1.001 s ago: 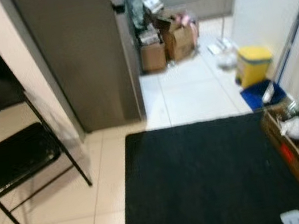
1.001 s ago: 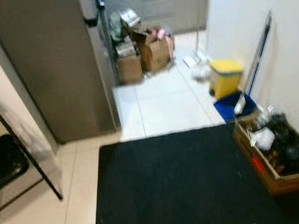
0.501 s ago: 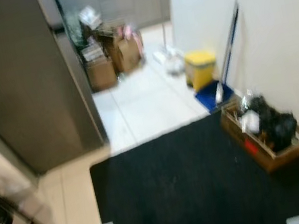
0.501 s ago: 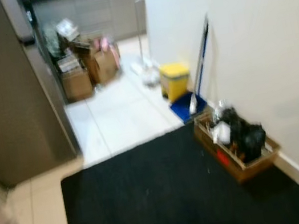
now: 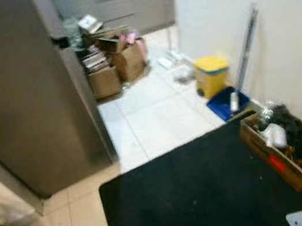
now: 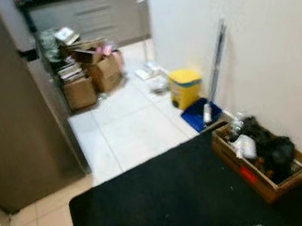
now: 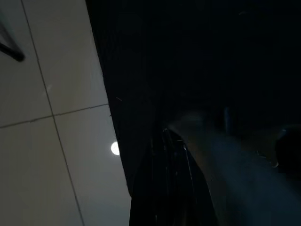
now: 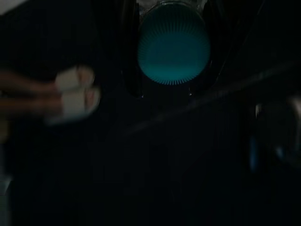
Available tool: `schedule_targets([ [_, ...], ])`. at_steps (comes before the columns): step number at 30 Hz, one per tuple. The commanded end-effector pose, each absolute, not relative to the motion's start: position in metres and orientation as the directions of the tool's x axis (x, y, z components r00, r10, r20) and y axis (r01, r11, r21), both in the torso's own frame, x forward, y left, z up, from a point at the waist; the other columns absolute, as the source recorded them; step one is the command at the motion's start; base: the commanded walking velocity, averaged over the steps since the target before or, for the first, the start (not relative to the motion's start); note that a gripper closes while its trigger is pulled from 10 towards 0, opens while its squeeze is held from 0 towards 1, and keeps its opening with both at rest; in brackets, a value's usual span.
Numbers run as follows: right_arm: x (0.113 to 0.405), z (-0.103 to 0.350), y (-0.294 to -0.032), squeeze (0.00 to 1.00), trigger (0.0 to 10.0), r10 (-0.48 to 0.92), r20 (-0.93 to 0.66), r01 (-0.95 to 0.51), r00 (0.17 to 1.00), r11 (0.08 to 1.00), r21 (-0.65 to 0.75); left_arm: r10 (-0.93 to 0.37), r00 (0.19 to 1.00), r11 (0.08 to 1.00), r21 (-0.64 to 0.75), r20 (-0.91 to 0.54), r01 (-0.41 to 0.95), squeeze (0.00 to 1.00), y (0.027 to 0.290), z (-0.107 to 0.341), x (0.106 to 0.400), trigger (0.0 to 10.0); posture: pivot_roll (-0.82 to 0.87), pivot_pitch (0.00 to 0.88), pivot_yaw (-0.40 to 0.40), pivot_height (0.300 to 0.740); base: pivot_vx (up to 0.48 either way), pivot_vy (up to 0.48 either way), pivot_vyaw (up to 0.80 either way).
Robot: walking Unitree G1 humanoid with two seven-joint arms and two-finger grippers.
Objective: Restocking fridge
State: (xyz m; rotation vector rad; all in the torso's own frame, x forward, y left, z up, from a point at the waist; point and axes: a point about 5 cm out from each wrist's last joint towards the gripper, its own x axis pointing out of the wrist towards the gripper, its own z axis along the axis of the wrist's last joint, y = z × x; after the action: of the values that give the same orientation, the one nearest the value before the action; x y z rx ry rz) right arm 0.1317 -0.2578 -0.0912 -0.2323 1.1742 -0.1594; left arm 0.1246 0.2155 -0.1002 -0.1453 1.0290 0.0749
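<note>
fridge at 10 o'clock | mat at 6 | right gripper jaws clamped on teal cup | left gripper jaws: cannot tell

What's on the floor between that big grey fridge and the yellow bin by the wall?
Bare white floor tiles, seen in both eye views. The fridge stands on the left, the yellow bin on the right; the cardboard boxes sit farther back.
</note>
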Motion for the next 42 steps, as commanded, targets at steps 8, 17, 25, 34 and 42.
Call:
schedule_targets([
  [8, 0.1254, -0.0945, -0.2540, 0.00, 10.0, -0.235, -0.904, -0.003, 0.358, 0.968, -0.253, -0.008, 0.512, 0.989, -0.083, -0.859, -0.124, 0.00, 0.2145, -0.1002, 0.1258, 10.0, -0.04, 0.000, -0.026, 0.740, 0.371, 0.000, 0.00],
  [17, 0.1256, -0.0947, -0.2529, 0.00, 10.0, -0.230, -0.904, -0.001, 0.361, 0.969, -0.247, -0.009, 0.513, 0.989, -0.083, -0.859, -0.122, 0.00, 0.2149, -0.1000, 0.1261, 10.0, -0.04, 0.000, -0.024, 0.740, 0.368, 0.000, 0.00],
  [25, 0.1252, -0.0950, -0.2524, 0.00, 10.0, -0.228, -0.904, 0.001, 0.361, 0.970, -0.244, -0.009, 0.512, 0.989, -0.083, -0.859, -0.121, 0.00, 0.2152, -0.1000, 0.1256, 10.0, -0.04, 0.000, -0.024, 0.740, 0.365, 0.000, 0.00],
  [34, 0.1245, -0.0950, -0.2530, 0.00, 10.0, -0.228, -0.905, -0.002, 0.359, 0.970, -0.244, -0.009, 0.511, 0.989, -0.082, -0.860, -0.120, 0.00, 0.2157, -0.1001, 0.1252, 10.0, -0.04, 0.000, -0.026, 0.740, 0.364, 0.000, 0.00],
  [42, 0.1254, -0.0945, -0.2537, 0.00, 10.0, -0.227, -0.905, -0.003, 0.361, 0.970, -0.244, -0.009, 0.512, 0.989, -0.083, -0.859, -0.122, 0.00, 0.2162, -0.0999, 0.1255, 10.0, -0.04, 0.000, -0.027, 0.740, 0.361, 0.000, 0.00],
])
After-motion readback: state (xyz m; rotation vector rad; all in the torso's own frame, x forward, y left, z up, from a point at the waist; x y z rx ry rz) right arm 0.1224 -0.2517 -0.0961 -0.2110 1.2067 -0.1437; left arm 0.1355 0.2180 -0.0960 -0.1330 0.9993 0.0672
